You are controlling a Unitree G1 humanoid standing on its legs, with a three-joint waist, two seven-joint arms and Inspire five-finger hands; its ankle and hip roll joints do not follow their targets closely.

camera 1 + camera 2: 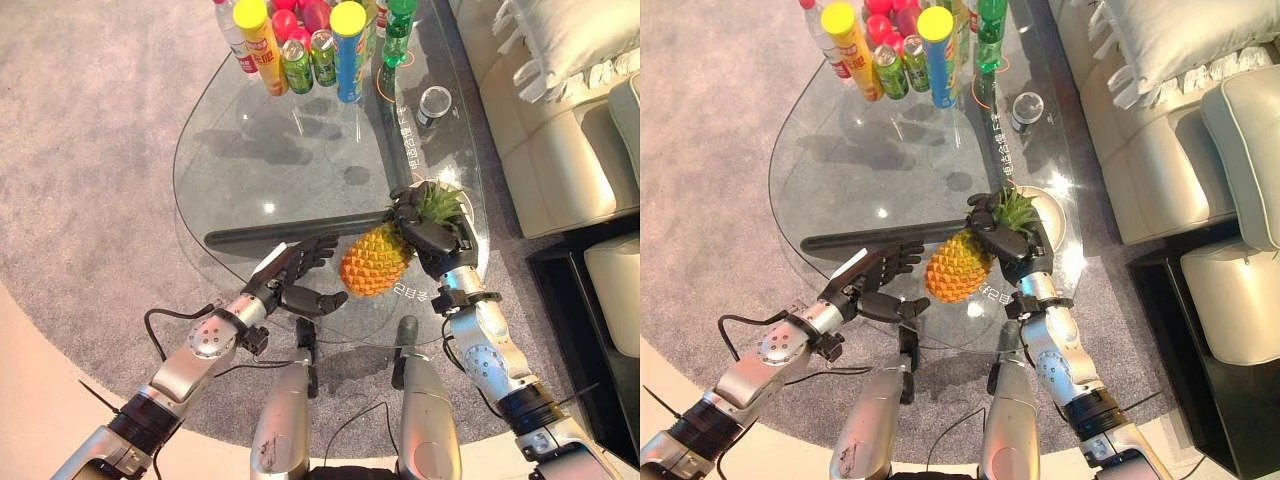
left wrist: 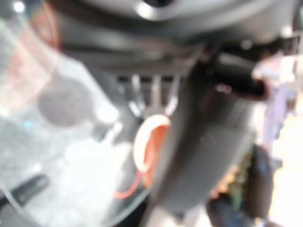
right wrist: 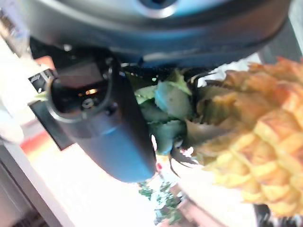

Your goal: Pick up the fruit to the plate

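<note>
A yellow-orange pineapple with a green crown lies tilted over the near right part of the glass table. My right hand is curled round its crown, and the right wrist view shows the leaves and scaly body close up. The crown end sits over a white plate near the table's right edge. Just left of the fruit my left hand hovers with relaxed fingers and thumb, not touching the pineapple.
Several bottles and cans crowd the far end of the table, with a small round glass to their right. A dark bar runs under the glass. A cream sofa borders the right side; grey carpet lies left.
</note>
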